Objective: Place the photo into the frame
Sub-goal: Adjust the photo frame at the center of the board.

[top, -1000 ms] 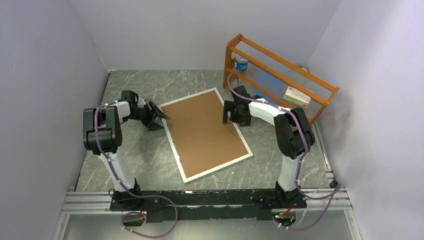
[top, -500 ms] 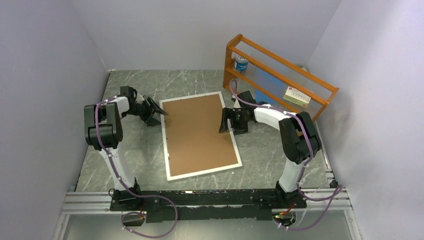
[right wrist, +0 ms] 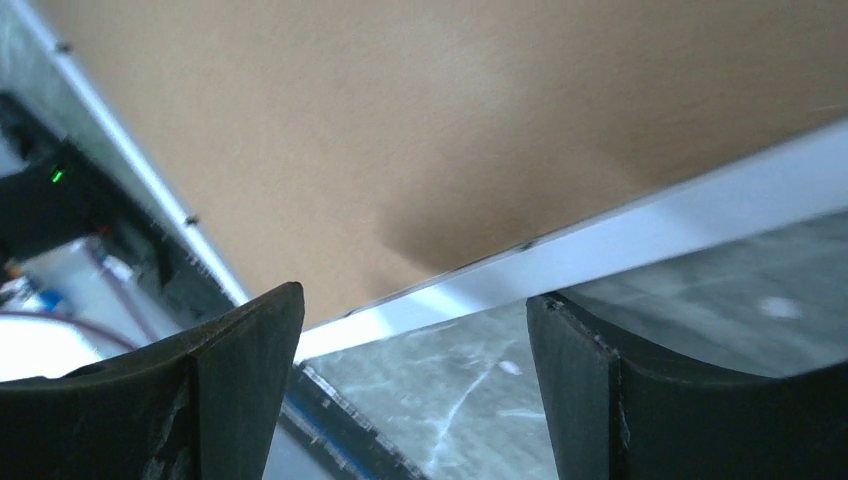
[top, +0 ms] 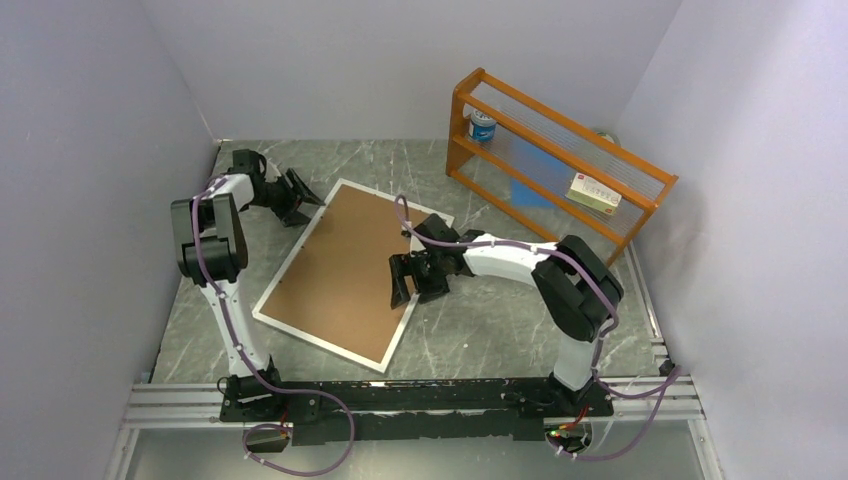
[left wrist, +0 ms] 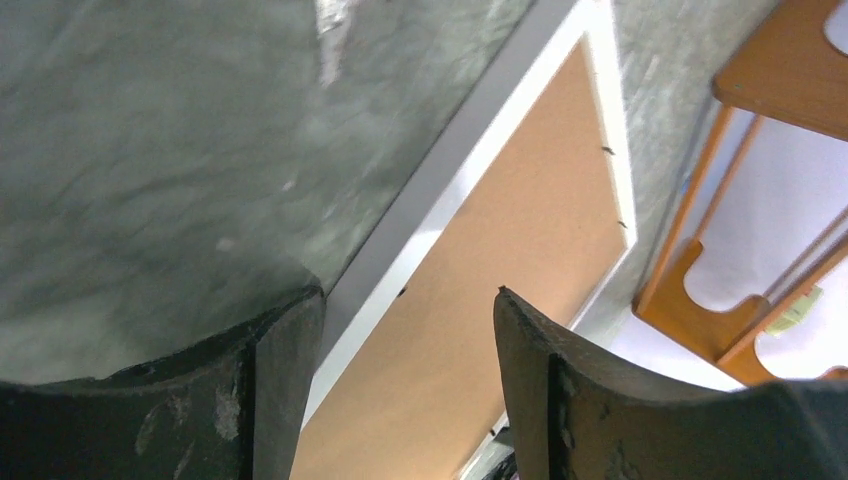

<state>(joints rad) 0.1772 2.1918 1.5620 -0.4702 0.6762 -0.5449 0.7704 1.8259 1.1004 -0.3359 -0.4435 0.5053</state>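
The frame (top: 319,343) lies back-up on the table, turned askew, with its white border around a brown backing board (top: 345,270). The photo is not in view. My left gripper (top: 297,196) is open and empty just off the frame's far-left corner. In the left wrist view the white border (left wrist: 425,250) and the board (left wrist: 520,230) run past my open gripper (left wrist: 405,295). My right gripper (top: 405,285) is open, low at the frame's right long edge. In the right wrist view the border (right wrist: 700,190) crosses just beyond my open gripper (right wrist: 415,295).
An orange wooden rack (top: 560,150) stands at the back right, holding a blue can (top: 483,126) and a small box (top: 594,192). The rack also shows in the left wrist view (left wrist: 760,90). Walls close the table on three sides.
The frame has turned clockwise, its near end swinging left. My right gripper moved left and nearer along its edge. My left gripper drew back slightly toward the far left.
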